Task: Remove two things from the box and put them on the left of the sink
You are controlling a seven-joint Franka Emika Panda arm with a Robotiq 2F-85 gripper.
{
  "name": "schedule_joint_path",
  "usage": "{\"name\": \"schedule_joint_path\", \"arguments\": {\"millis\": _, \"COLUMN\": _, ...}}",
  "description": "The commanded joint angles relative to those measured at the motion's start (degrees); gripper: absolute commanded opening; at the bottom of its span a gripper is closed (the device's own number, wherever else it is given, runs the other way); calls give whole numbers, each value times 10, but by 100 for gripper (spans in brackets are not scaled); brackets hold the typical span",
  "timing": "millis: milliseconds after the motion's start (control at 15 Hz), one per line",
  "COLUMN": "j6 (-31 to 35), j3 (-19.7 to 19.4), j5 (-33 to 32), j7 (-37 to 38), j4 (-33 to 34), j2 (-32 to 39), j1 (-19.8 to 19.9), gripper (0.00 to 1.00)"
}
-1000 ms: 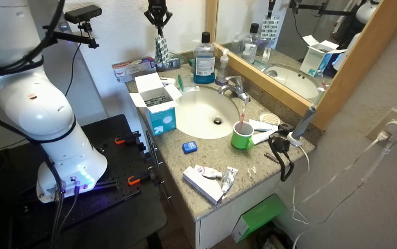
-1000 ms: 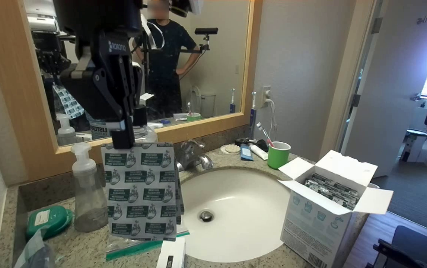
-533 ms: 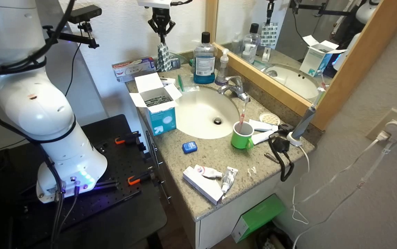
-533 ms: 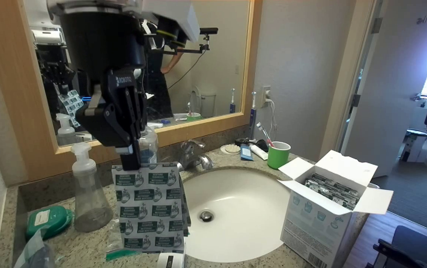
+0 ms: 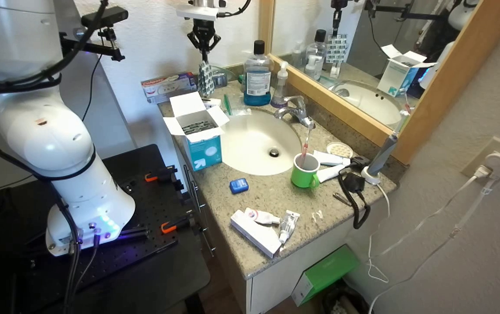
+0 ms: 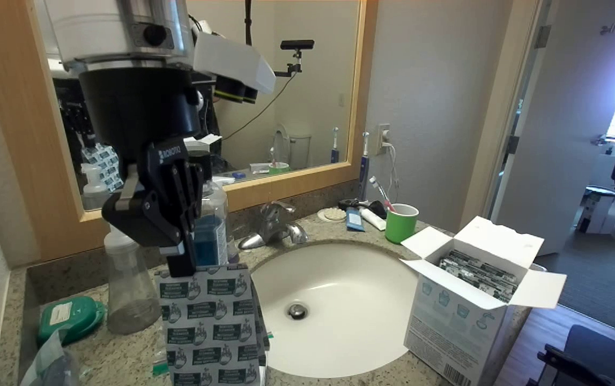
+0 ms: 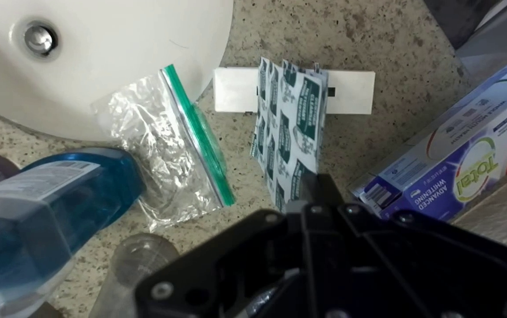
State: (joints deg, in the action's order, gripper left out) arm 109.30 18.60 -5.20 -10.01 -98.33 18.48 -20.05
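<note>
The teal-sided cardboard box (image 5: 206, 153) stands open here on the speckled beige bench (image 5: 273, 196) beside the round white sink (image 5: 250, 141), the black pincer (image 6: 181, 266) pinched tight on a folded green-printed grey packet sheet (image 6: 208, 327)

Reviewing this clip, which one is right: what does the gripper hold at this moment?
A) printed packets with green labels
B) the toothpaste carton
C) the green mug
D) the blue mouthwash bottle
A: in an exterior view the shut gripper pinches the printed packets by their top edge, and they hang down below it.
</note>
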Motion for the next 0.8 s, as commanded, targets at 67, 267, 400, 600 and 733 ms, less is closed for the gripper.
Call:
{"name": "schedule_joint_path", "arguments": {"millis": 67, "j6": -1, "j3": 0, "j5": 2, "j7": -31, "j4": 53, "j2": 30, "j1": -3, "gripper": 2}}
{"name": "schedule_joint_path", "arguments": {"millis": 267, "j6": -12, "j3": 0, "j5": 0, "j7": -42, "j4": 101, "j2": 59, "j1": -8, "gripper": 2}}
{"name": "schedule_joint_path", "arguments": {"millis": 400, "j6": -16, "j3": -2, "j5": -3, "j7": -47, "j4": 132, "j2": 82, "j1": -12, "gripper": 2}}
{"name": "schedule_joint_path", "arguments": {"millis": 600, "j6": -22, "j3": -7, "j5": -2, "j7": -45, "j4": 178, "j2": 126, "j1": -18, "gripper": 2}}
{"name": "schedule_joint_path", "arguments": {"millis": 733, "j6": -28, "j3": -9, "j5": 1, "j7": -45, "j4": 200, "j2": 150, "j1": -19, "gripper": 2}}
